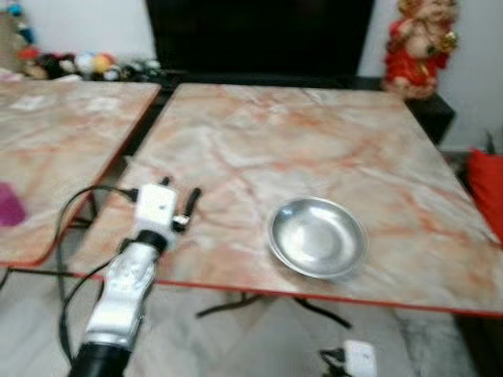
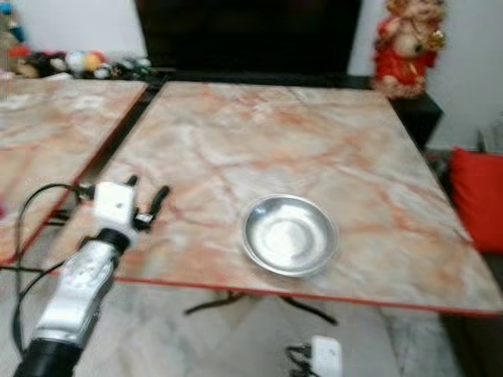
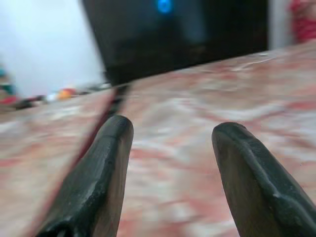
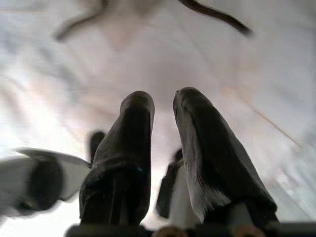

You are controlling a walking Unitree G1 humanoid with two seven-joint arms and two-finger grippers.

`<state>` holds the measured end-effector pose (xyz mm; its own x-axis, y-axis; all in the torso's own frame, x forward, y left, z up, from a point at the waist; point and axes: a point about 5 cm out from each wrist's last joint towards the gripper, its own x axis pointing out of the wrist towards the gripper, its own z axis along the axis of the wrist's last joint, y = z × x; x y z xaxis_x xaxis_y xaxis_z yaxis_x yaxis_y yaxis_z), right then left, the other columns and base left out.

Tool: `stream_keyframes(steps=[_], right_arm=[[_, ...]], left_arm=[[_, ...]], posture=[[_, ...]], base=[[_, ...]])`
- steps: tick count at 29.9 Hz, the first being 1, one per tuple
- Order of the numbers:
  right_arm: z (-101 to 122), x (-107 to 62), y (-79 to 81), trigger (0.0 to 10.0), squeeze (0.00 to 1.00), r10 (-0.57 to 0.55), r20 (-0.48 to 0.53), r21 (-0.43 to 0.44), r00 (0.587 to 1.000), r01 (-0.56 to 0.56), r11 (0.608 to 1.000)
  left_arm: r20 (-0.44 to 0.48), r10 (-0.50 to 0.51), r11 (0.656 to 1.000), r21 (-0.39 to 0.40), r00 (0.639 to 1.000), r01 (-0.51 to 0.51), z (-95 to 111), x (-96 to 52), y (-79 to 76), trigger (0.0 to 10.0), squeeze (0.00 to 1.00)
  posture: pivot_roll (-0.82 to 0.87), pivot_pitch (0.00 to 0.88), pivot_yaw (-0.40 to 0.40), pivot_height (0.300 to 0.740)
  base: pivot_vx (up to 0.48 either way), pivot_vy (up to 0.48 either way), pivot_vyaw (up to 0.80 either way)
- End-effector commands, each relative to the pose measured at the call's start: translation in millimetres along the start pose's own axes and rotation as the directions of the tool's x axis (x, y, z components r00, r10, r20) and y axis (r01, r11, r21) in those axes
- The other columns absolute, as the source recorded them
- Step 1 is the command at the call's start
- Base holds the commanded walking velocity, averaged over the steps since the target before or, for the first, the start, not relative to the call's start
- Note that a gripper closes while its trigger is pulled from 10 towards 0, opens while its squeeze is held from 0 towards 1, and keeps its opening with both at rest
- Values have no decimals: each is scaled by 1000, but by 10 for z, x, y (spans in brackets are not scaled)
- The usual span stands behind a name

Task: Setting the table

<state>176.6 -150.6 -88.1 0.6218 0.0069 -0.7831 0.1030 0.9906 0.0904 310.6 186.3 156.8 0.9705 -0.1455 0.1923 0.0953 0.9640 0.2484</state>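
Round shiny steel plate, shallow with a raised rim, empty, lying flat and upright on the marble-pattern tabletop. Sits near the front edge, somewhat toward the front right corner, nothing touching it.

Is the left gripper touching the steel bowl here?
Apart. In the left eye view, the left gripper is near the table's left edge; bare marble separates it from the steel bowl.

The bowl is polished metal with a bright, reflective inner surface. The table top has a smooth marble-pattern finish in pink and orange, edged with a red strip. The left gripper has matt black fingers; its arm casing is glossy silver.
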Motion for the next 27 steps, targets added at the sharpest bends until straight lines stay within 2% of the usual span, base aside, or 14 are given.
stream_keyframes(steps=[1, 21, 27], right_arm=[[-94, -32, -131, 10000, 0, -41, -28, 12, 999, 41, 999], [-89, -33, -136, 10000, 0, -37, -23, 13, 999, 38, 999], [-85, -33, -142, 10000, 0, -30, -23, -19, 999, 30, 999]], left_arm=[[26, -35, 999, -12, 999, 36, 57, 44, -114, 10000, 0], [36, -5, 1000, -6, 999, 5, 70, 16, -62, 10000, 0], [39, -2, 1000, -3, 999, 2, 79, 6, -60, 10000, 0]], posture=[[95, 0, 7, 740], [100, 0, -9, 740], [99, 0, -11, 740]], base=[[0, 480, 0], [0, 480, 0], [0, 480, 0]])
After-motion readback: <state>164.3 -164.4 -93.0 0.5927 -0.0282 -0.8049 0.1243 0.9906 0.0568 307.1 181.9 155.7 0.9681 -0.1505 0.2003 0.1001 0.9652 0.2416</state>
